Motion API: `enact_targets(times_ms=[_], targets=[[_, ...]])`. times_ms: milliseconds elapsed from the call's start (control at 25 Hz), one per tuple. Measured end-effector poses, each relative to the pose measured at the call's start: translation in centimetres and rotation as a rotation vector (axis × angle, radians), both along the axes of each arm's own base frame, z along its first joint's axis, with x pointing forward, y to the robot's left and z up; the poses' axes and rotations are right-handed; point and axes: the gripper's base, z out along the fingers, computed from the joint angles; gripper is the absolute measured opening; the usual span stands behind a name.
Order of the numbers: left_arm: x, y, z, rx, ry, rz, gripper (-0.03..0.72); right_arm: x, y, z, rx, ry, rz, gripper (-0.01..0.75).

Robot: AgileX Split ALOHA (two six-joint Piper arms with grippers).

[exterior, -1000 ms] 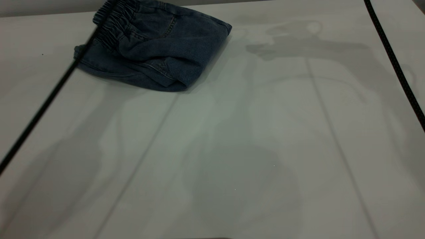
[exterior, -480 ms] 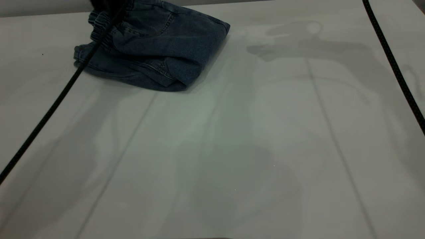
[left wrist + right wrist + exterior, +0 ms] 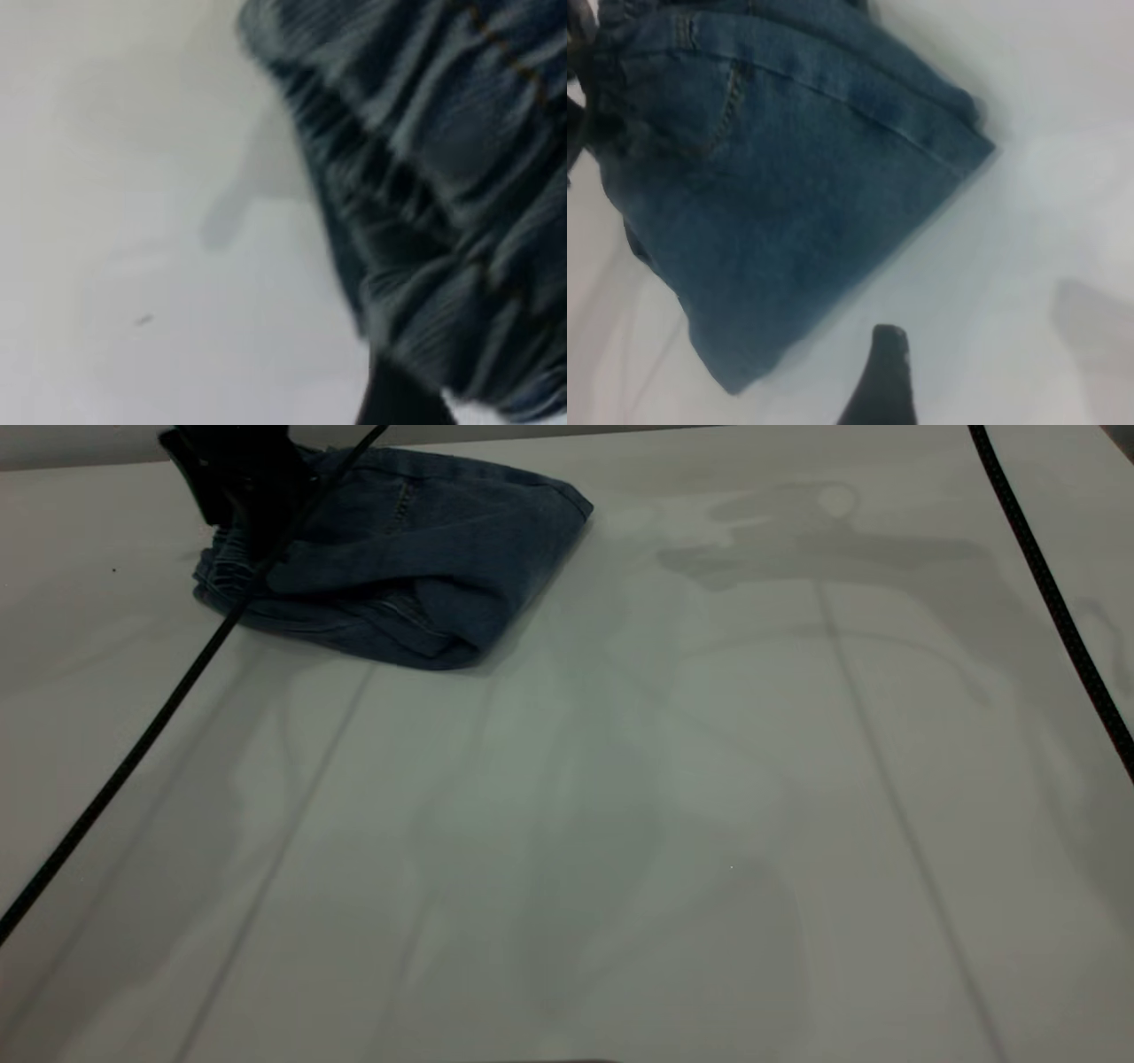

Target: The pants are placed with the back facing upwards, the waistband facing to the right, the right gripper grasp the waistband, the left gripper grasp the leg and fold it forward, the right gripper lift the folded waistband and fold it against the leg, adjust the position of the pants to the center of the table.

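**Left gripper down on the folded pants at the far left of the table**

At the far left, the left gripper (image 3: 232, 491) hangs low over the gathered waistband (image 3: 232, 571), its dark body pressed onto the ruffled end of the bundle. Its fingers are partly open, not clamped on the denim; they are dark, and the upper arm is cut off by the edge of the exterior view. A black cable (image 3: 133, 748) slopes down from it across the white table (image 3: 620, 824) toward the near left edge.

The right side of the left wrist view is filled with the waistband's blurred ruffles (image 3: 425, 204), with only a dark sliver of one fingertip (image 3: 399, 403) showing.

The pants (image 3: 416, 558) lie folded into a compact wedge at the table's far left, well away from its middle. A back pocket seam (image 3: 731, 102) shows on top; the printed leg is hidden in the fold.

To the right, the right gripper appears only as one dark fingertip (image 3: 886, 372) in its own wrist view, poised just beside the pants' folded edge and apart from it; its grip cannot be judged. A second cable (image 3: 1054, 602) runs along the right side.
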Motion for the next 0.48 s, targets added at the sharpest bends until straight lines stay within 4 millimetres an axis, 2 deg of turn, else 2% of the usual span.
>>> enact_targets(times_ms=[120,240,360,480], targets=[[0.2,0.5,1.6,0.044,-0.055,0.028,0.412,0.0,0.0,0.0,0.000,0.002,0.002,0.586],[0.3,0.3,4.2,-0.004,-0.125,0.083,0.412,0.0,0.0,0.0,0.000,0.001,0.003,0.586],[-0.1,-0.7,6.4,-0.126,-0.147,0.108,0.412,0.0,0.0,0.0,0.000,0.001,0.003,0.586],[-0.5,-2.4,6.7,-0.249,-0.101,0.040,0.412,0.0,0.0,0.0,0.000,0.001,0.003,0.586]])
